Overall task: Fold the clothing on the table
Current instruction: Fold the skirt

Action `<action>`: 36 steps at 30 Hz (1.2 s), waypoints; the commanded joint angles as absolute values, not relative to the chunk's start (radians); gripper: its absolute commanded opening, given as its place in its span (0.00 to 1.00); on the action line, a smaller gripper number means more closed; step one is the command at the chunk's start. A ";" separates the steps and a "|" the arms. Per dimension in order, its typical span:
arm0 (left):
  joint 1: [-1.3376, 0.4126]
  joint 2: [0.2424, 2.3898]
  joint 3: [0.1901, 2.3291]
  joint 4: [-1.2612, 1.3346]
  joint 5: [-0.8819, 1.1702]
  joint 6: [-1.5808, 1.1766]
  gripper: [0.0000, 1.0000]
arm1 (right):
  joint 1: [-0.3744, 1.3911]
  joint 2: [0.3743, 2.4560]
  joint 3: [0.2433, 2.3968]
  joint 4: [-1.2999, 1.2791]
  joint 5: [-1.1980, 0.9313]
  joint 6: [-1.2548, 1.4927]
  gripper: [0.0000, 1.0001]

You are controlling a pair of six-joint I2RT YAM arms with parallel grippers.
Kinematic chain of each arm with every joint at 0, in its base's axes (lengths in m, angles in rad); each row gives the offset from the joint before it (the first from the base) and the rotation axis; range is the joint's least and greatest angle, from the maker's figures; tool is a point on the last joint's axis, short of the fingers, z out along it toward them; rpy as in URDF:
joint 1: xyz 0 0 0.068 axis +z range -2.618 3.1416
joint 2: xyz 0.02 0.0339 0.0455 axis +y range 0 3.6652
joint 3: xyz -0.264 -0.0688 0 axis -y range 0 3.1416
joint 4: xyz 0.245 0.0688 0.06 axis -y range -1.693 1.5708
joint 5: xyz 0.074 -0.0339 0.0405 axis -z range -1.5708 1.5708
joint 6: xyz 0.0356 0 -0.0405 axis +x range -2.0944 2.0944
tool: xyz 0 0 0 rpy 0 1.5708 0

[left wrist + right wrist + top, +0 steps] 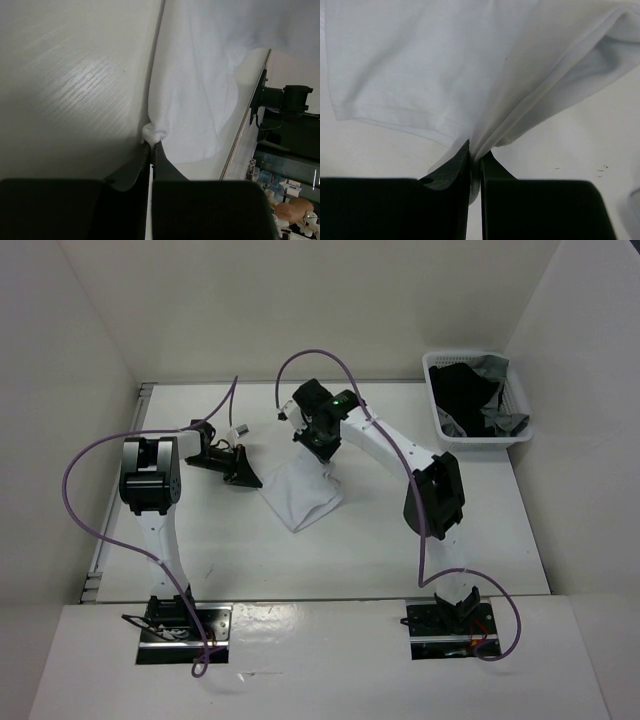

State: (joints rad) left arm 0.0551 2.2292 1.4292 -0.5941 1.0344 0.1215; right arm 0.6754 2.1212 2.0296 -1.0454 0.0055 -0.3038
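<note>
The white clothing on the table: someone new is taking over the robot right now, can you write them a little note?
Left gripper: shut on the clothing, pinching a small bunch at its left edge.
Right gripper: shut on the clothing, pinching several layers at its far edge.
The clothing: a small patch mid-table, between both grippers.
Basket of dark garments: far right corner.
Done: both grips taken; it looks partly folded over.
Left: finish the fold, lay it flat, let go.
</note>
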 commanded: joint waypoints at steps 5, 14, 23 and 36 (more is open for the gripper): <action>0.043 2.264 1.437 -0.563 1.008 0.126 0.00 | 0.764 2.141 2.042 -1.091 0.032 -0.301 0.00; 0.043 2.255 1.437 -0.563 1.008 0.126 0.00 | 0.833 2.180 2.013 -1.091 0.009 -0.311 0.00; 0.043 2.246 1.437 -0.563 1.008 0.126 0.00 | 0.854 2.247 2.058 -1.080 0.028 -0.311 0.00; 0.043 2.227 1.419 -0.563 1.017 0.126 0.00 | 0.864 2.361 2.232 -1.121 0.018 -0.293 0.00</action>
State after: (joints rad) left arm 0.0540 2.2303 1.4288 -0.5900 1.0351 0.1009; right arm 0.8524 2.3466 2.1574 -1.0954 0.0212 -0.3035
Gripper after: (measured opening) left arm 0.014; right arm 0.112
